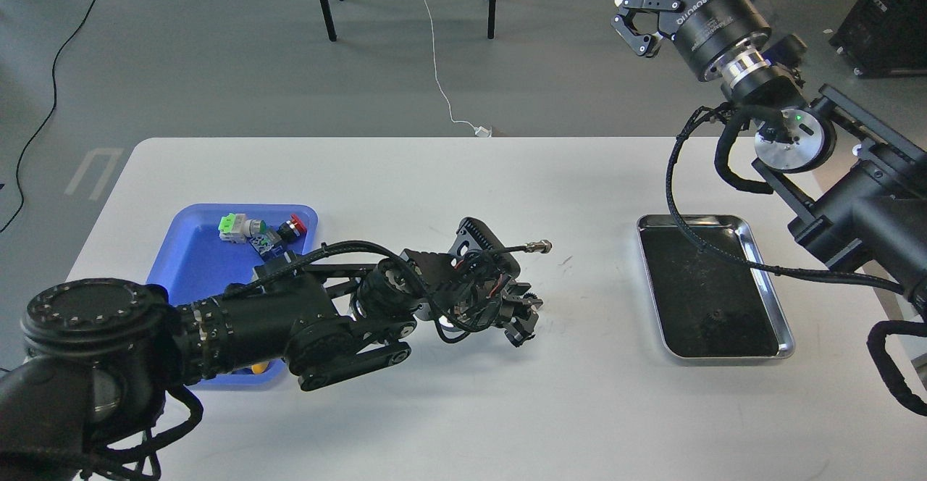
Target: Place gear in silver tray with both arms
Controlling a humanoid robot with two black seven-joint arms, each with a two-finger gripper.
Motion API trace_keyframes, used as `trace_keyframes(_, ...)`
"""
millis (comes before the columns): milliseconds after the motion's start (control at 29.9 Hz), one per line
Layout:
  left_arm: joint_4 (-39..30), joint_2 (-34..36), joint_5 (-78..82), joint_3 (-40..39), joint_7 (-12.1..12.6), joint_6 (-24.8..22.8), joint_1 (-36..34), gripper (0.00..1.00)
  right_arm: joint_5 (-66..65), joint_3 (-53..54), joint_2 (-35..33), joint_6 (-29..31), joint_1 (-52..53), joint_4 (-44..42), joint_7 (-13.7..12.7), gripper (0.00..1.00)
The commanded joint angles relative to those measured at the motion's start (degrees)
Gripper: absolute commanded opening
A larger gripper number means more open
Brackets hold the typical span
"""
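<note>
My left gripper hangs low over the middle of the white table, pointing right towards the silver tray. Its dark fingers seem closed on a small black toothed gear, which is hard to make out against them. The tray lies flat at the table's right, about a seventh of the table width from the left gripper. A small dark speck lies on its bottom. My right gripper is raised high beyond the table's far edge, above and behind the tray, open and empty.
A blue plastic tray with several small parts, green, red and yellow among them, sits at the left, partly under my left arm. A black cable hangs from my right arm over the silver tray. Chair legs and cables are on the floor beyond.
</note>
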Motion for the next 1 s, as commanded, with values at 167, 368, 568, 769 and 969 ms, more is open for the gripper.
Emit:
trace_keyframes(167,-0.26,0.0,-1.99,-2.54,-0.13,3.57,0.22,0.65,-0.14,0.01,-1.32,0.44,-0.19,0.62,-0.09,0.99)
trace_keyframes(368,-0.26,0.0,-18.13,-11.85,-1.27,6.66,-0.14,0.79,-2.85,-0.08,-11.15,2.89,-0.72,1.68,0.09,0.99)
trace_keyframes(568,-0.17,4.55,-36.94,-16.7,-4.43,6.48,-1.01,0.79,-10.49,-0.08,-18.01,5.62,-0.81,3.26,0.17,0.99)
trace_keyframes(769,1.23,11.24,-62.67,-26.7,-10.41,6.13,-1.19,0.86,-24.8,-0.08,-18.72,5.71,-0.9,4.14,0.7,0.99)
trace_keyframes(969,4.48,17.83,-90.29,-31.73,-10.41,1.57,-1.19,0.94,-34.49,-2.27,-18.28,6.32,1.03,8.0,0.96,0.99)
